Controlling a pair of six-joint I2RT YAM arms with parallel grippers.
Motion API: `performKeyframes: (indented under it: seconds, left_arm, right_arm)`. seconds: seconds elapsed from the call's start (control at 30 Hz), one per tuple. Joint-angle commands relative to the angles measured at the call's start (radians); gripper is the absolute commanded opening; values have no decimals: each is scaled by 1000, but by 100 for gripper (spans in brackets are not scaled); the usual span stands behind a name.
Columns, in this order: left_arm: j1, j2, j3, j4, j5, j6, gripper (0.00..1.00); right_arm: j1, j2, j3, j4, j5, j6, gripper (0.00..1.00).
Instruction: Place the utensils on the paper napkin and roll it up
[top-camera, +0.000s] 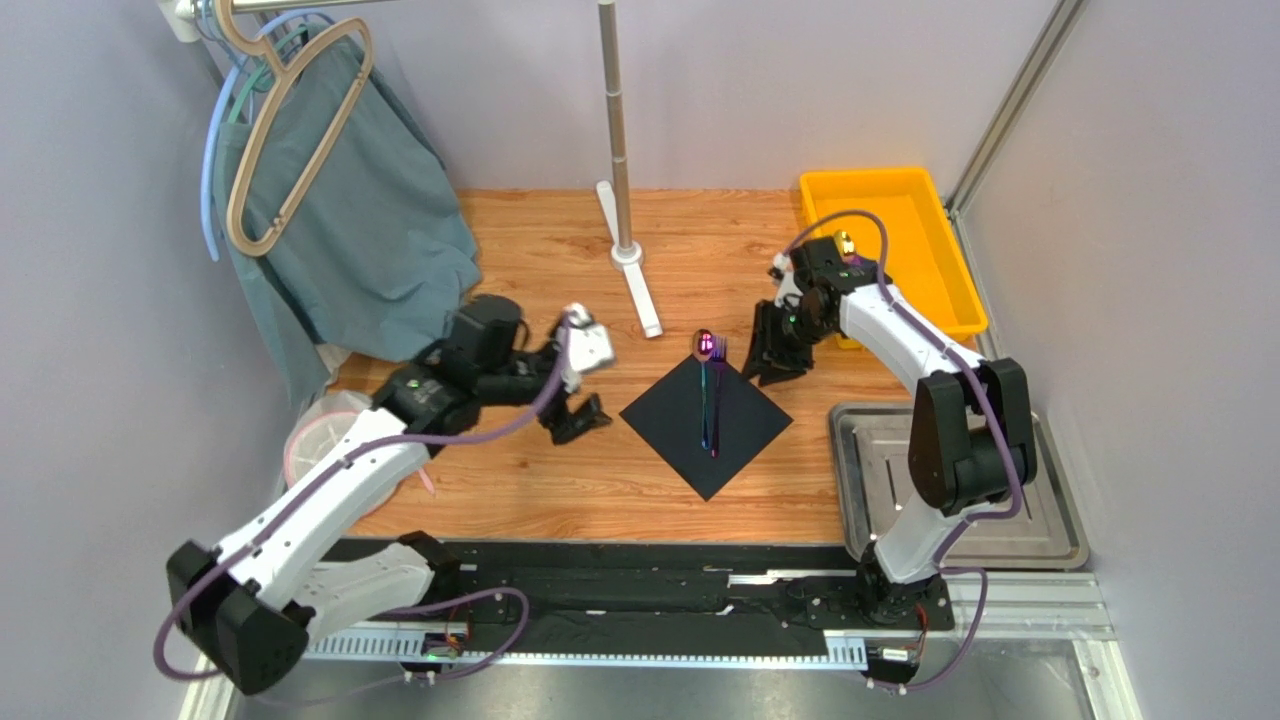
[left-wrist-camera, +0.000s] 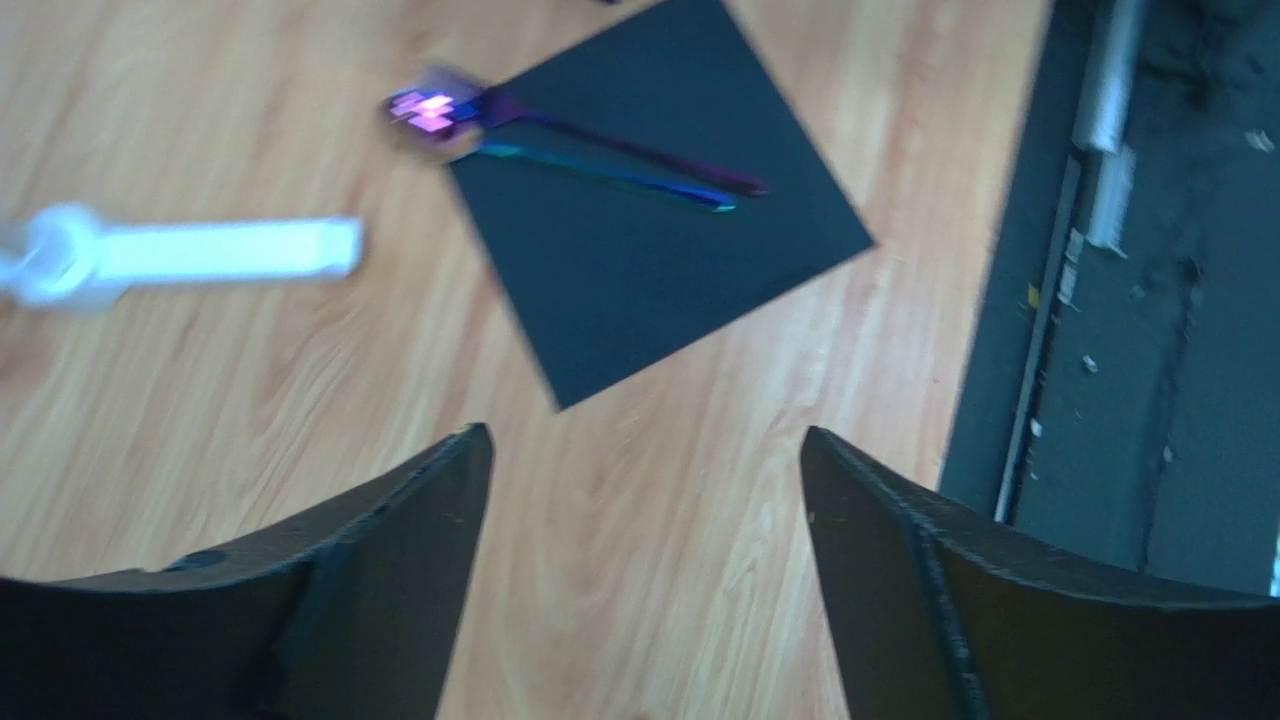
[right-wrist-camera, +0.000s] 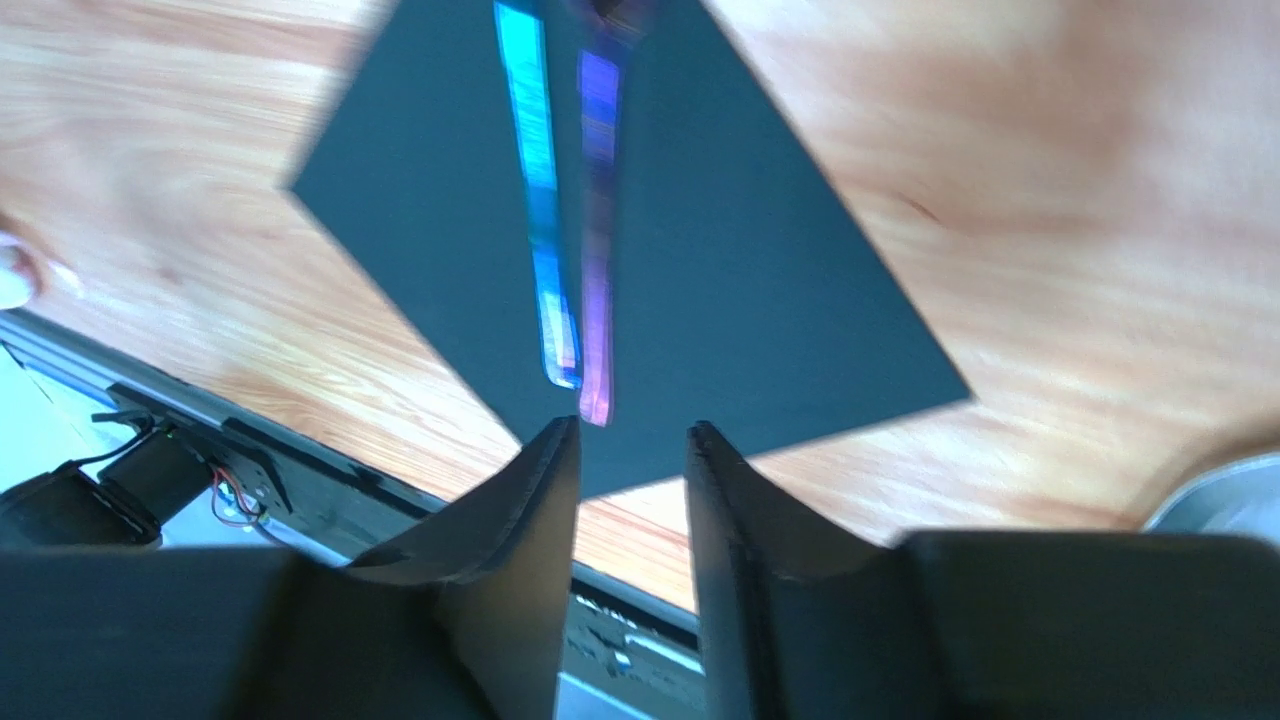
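Top external view: paper napkin (top-camera: 744, 435) lies flat on the wood surface (top-camera: 511, 495), turned as a diamond, mid-scene between the two arms, w/ the utensils (top-camera: 711, 402) on it.
Napkin look: thin matte black square, plain; no fold or curl visible, all 4 corners down.
Utensils: two slim iridescent pcs, one blue, one purple, side by side along the far-near diagonal. Heads poke out past the far corner; handles stop short of the near corner.
Left end effector (left-wrist-camera: 646, 443): jaws wide apart, nothing between them. Sits left of the napkin's left corner, apart from it.
Right end effector (right-wrist-camera: 631, 432): jaws part open w/ a narrow gap, nothing held. Sits just right of the far corner; held clear of the surface.
Step (judged): placing looks done, roll not begun.
Risk 1: sheet is flat on smooth wood, so a fingertip may not get under a corner and prob. just shoves the whole sheet.
Risk 2: if the sheet slides, the utensils may drift off the diagonal or roll off.
Risk 3: overhanging heads could slip out the end of a loose roll.
Risk 4: a pull from one side only could skew the roll or crease/tear the paper.
Risk 5: both arms work close in at the napkin and could bump.
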Motion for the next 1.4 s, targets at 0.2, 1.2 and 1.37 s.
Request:
performKeyframes:
  seconds: [0.2,1.2,1.37]
  left_arm:
    - [-437,431,51,271,-156,209,49]
    - [-572,850,201,188,-175,283,41]
    - [-571,854,194,191,-183,275,38]
  right_arm:
    - [-57,-48,-93,74,-94,-21,31]
    - [-139,-36,-59,1,-249,-83,99]
    - [-139,-16,-52,-2,-260,-84,99]
